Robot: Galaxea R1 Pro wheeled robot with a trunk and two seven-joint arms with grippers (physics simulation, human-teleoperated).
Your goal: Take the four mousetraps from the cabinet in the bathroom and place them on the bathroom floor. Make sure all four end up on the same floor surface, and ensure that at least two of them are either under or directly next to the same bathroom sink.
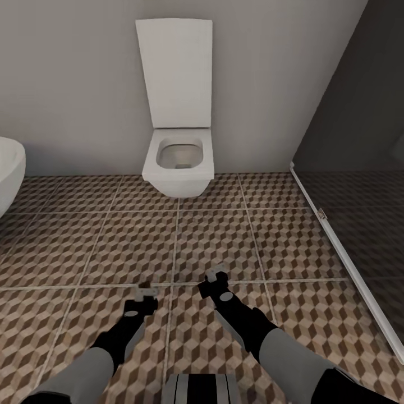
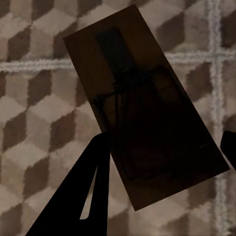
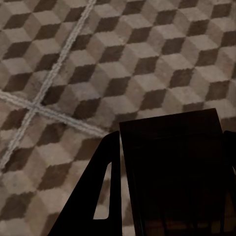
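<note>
Floor (image 1: 224, 235): large tiles w/ brown, beige and white cube print, pale grout lines. Rear wall plain grey. White square toilet (image 1: 178, 165) hangs on that wall at centre, lid (image 1: 175, 70) raised against wall, bowl open. Curved white edge of a tub (image 1: 10, 168) at far left. Dark glass panel (image 1: 359, 185) on a white bottom rail runs diagonally along the right side.

Clearance: open tiles between robot and toilet; tub edge bounds the left, glass rail bounds the right. Both arms extend fwd low over the floor, side by side, apart from each other.

Left claw (image 1: 147, 292): clamped on a mousetrap (image 2: 142, 108). Left wrist view: flat dark board w/ dark metal parts, tilted, held at its lower end btwn the fingers (image 2: 93, 187), above a grout crossing.

Right claw (image 1: 216, 276): clamped on a 2nd trap (image 3: 174, 172). Right wrist view: flat dark board sits btwn the two fingers (image 3: 105, 187), over the tiles, off the floor. Trap detail in shadow; metal parts not legible here.
</note>
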